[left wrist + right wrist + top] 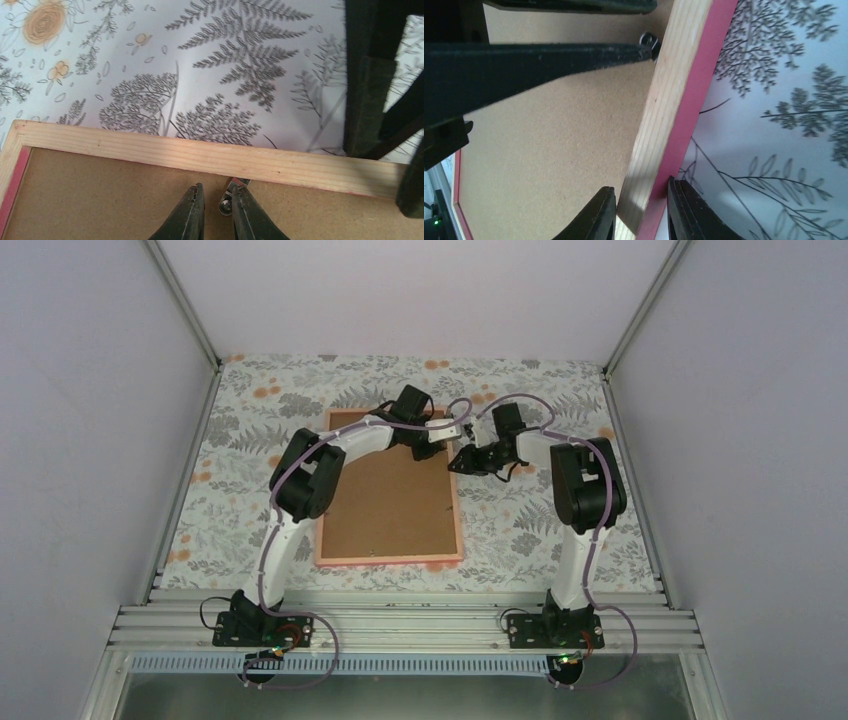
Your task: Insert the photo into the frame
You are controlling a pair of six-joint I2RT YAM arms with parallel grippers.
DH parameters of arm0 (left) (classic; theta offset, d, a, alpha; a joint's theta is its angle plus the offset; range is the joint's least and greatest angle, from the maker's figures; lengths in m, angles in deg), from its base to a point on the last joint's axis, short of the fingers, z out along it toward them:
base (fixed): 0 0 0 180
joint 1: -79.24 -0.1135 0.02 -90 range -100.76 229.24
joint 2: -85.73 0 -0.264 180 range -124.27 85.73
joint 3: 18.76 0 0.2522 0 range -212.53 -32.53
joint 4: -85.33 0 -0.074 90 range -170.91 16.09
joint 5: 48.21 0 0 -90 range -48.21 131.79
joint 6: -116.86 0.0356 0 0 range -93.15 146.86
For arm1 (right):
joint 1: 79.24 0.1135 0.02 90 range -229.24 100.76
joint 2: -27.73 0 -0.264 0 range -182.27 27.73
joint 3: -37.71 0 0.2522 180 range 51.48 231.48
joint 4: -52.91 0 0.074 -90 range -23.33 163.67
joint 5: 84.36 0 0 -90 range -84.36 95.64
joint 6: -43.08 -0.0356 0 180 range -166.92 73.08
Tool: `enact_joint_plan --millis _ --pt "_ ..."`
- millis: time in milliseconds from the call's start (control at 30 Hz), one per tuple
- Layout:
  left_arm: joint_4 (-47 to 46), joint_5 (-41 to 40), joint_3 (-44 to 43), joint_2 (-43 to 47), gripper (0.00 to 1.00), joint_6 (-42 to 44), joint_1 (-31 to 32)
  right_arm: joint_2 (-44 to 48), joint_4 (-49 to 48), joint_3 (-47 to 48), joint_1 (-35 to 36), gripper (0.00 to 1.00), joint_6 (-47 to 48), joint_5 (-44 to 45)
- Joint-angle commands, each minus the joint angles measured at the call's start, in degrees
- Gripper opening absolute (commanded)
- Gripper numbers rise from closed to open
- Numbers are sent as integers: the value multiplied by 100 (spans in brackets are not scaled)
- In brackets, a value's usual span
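Note:
The pink frame (388,562) lies face down on the table with the brown backing board (385,500) set in it. The photo is hidden. My left gripper (440,436) hovers over the board near the frame's far right corner. In the left wrist view its jaws (216,192) stand narrowly open beside a small metal tab (226,204), just inside the wooden rail (150,147). My right gripper (462,460) straddles the frame's right rail (674,95) and is shut on it (640,192), one finger on the inner wood, one on the pink outer side.
The table carries a leaf-and-flower patterned cloth (540,530). White walls enclose it on the left, right and back. The right gripper's dark fingers (367,100) show close at the right of the left wrist view. The two arms nearly touch at the frame's corner.

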Motion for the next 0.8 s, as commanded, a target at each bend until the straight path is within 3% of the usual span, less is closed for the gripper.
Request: enact_joint_plan --millis 0,167,333,633,767 --pt "348 -474 -451 -603 16 -188 34 -44 -56 -116 -7 26 -105 -62" --pt "566 -420 -962 -740 17 -182 -6 -4 -73 -101 -47 27 -163 -79" --pt "810 -335 -1213 -250 27 -205 -89 249 -122 -52 -216 35 -223 -163" --pt "624 -29 1686 2451 45 -15 176 1358 -48 -358 -738 68 -28 -303" --pt "731 -66 2967 3598 47 -68 654 1964 16 -796 -906 76 62 -378"
